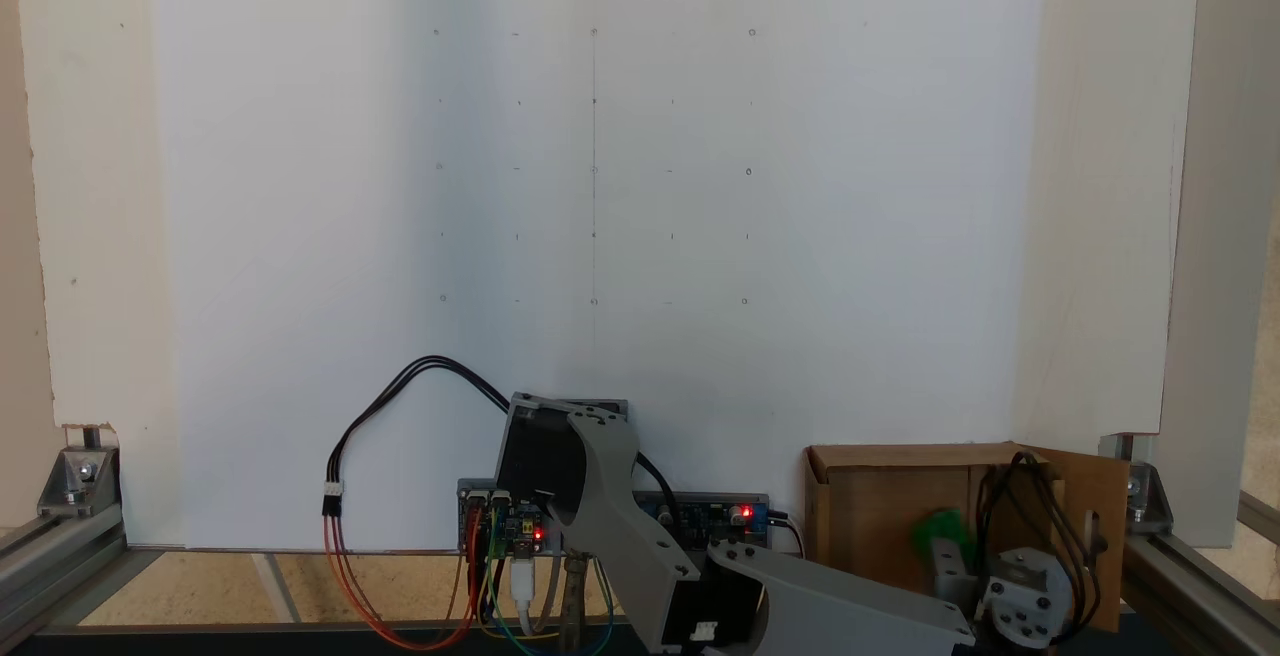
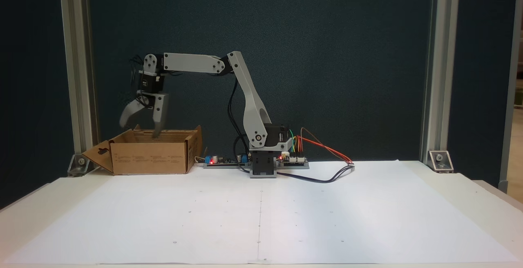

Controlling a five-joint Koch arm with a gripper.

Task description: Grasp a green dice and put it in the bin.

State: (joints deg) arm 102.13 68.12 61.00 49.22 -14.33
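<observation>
Grey and white hobby arm reaches out over the brown cardboard box (image 2: 149, 155), which sits on the white paper-covered counter (image 2: 261, 215) beside the arm's base (image 2: 263, 166). Gripper (image 2: 141, 126) hangs just above the box's open top; jaws are spread wide with nothing between them. Small bright green dice (image 1: 942, 533) appears blurred inside the box, against its inner wall, near the gripper (image 1: 950, 576). One box flap with a slot cut-out folds outward.

White sheet (image 2: 261, 215) bare; bin (image 2: 151, 157) at its corner
</observation>
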